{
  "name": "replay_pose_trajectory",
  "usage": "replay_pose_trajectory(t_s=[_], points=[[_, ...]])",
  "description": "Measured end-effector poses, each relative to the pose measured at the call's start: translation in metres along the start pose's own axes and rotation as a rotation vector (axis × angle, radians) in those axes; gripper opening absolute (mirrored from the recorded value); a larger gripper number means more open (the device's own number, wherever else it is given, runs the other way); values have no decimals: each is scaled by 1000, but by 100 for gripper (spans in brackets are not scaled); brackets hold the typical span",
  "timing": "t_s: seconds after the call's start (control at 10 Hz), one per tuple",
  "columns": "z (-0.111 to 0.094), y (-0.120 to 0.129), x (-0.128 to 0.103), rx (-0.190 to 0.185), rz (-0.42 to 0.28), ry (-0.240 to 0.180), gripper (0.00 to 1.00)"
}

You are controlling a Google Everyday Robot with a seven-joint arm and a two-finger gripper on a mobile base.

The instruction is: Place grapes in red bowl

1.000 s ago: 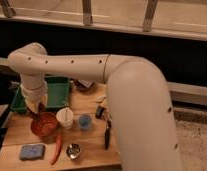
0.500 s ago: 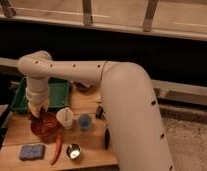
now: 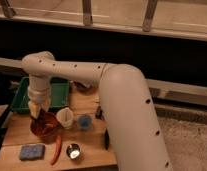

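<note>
Arm [image 3: 97,80]: white, thick, sweeping from lower right to upper left and bending down, so your reach is arriving over the table's left side from above.

Table [image 3: 87,150]: pale wood, carrying everything below.

Green tray [image 3: 59,95]: lying at the back left, partly behind the wrist.

Red bowl [image 3: 44,129]: sitting front left, directly beneath the wrist; your gripper is over it because this is the drop target.

White cup [image 3: 65,118]: standing just right of the bowl, a small blue dish [image 3: 84,121] beside that.

Gripper [image 3: 37,116]: pointing down at the bowl's near-left rim, seemingly dipping into it; whether it is clenched or released, you cannot tell.

Red chilli [image 3: 57,149], blue sponge [image 3: 32,151], shiny round item [image 3: 73,151]: lying along the front edge.

Grapes: not separately discernible; judged to be at the tool or already in the bowl.

Change: the wrist is sitting lower and closer over the bowl than half a second ago, when it was hanging slightly higher.
</note>
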Motion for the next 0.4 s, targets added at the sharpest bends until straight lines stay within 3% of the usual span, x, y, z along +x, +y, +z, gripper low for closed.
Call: replay_pose_trajectory(t_s=[0.4], points=[[0,1,0,0,-2,1,80]])
